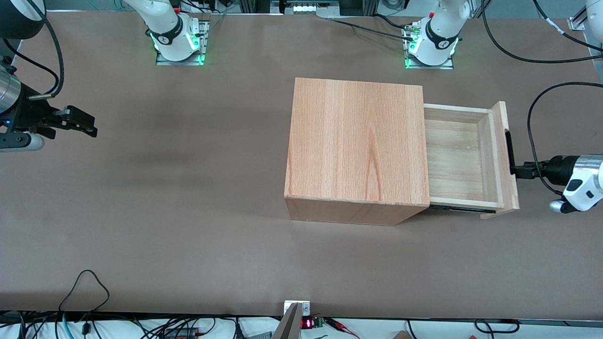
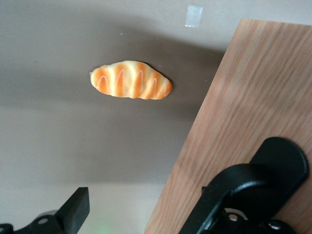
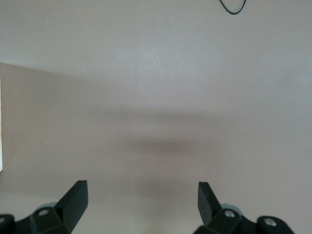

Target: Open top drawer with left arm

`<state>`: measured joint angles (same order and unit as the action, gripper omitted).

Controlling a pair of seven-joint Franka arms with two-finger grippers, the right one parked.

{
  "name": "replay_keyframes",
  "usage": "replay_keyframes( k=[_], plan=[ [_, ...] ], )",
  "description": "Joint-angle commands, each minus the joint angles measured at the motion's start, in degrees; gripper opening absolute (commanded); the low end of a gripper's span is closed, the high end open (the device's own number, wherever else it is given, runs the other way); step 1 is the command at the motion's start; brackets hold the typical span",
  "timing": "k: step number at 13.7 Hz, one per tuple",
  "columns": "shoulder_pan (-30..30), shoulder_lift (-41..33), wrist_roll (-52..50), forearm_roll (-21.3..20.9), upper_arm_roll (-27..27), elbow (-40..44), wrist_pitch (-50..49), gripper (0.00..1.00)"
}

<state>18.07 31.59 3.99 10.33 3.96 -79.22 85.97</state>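
The top drawer (image 1: 454,160) stands pulled well out of the beech cabinet (image 1: 355,141), toward the working arm's end of the table; its tray is empty. Its thicker front panel (image 1: 503,141) carries the black bar handle (image 1: 509,148). The left arm (image 1: 582,181) reaches down at a slant, and its gripper (image 1: 517,170) is at the handle, in front of the drawer. In the left wrist view the gripper (image 2: 144,207) is open. One finger (image 2: 75,209) is beside the wood panel (image 2: 243,112), clear of it. The other finger is by the black handle (image 2: 273,165).
An orange-and-cream striped bread roll (image 2: 130,80) lies on the brown table (image 2: 58,136) beside the panel, with a small piece of tape (image 2: 194,16) near it; neither shows in the front view. Cables trail along the table's near edge (image 1: 85,282).
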Motion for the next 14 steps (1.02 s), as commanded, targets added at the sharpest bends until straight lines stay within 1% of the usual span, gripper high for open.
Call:
replay_keyframes(
  k=[1,7,14],
  plan=[
    [-0.41,3.30,-0.65,-4.53,-0.27,3.81,4.02,1.00],
    [1.96,3.39,1.11,-4.44,-0.27,3.98,4.11,1.00],
    [2.76,3.39,1.99,-4.18,-0.18,3.98,4.55,1.00]
  ],
)
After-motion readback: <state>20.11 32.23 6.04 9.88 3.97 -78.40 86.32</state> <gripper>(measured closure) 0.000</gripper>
